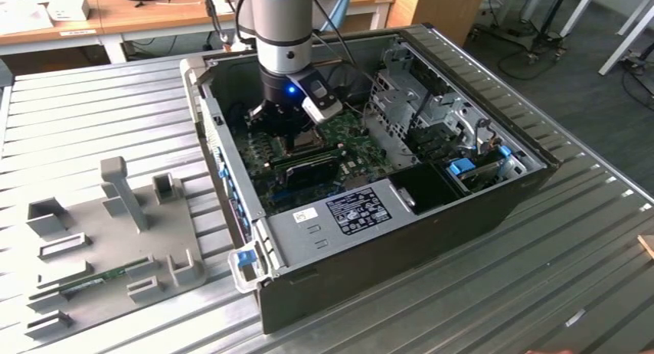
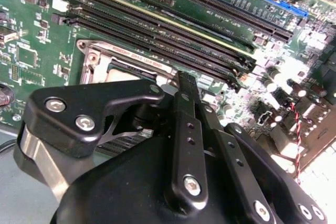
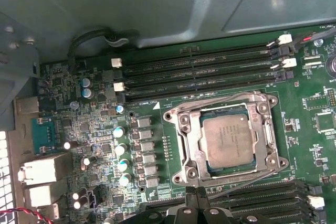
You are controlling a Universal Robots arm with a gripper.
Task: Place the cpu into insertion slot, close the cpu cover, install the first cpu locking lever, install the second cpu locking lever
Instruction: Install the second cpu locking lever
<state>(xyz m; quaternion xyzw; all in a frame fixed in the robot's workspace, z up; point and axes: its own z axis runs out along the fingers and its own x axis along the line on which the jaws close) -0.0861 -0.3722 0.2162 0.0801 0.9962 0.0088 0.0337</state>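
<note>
The pale square cpu (image 3: 228,141) lies flat in the insertion slot (image 3: 208,168) on the green board. Over its edges lies the silvery cpu cover (image 3: 189,145), down flat with the chip showing through its window. One thin wire locking lever (image 3: 220,99) runs along the cover's side by the memory slots, and another (image 3: 247,183) runs along the opposite side. My gripper (image 3: 198,198) hovers just beside the socket at that second lever, fingers shut with nothing between them. It reaches down into the open computer case (image 1: 289,139), its tip (image 2: 184,80) at the socket frame (image 2: 100,59).
Long black memory slots (image 3: 199,72) flank the socket on two sides. The case walls (image 1: 409,239), a drive cage (image 1: 419,101) and cables (image 1: 480,151) hem in the board. A grey fixture plate (image 1: 112,239) lies on the slatted table at the exterior view's left.
</note>
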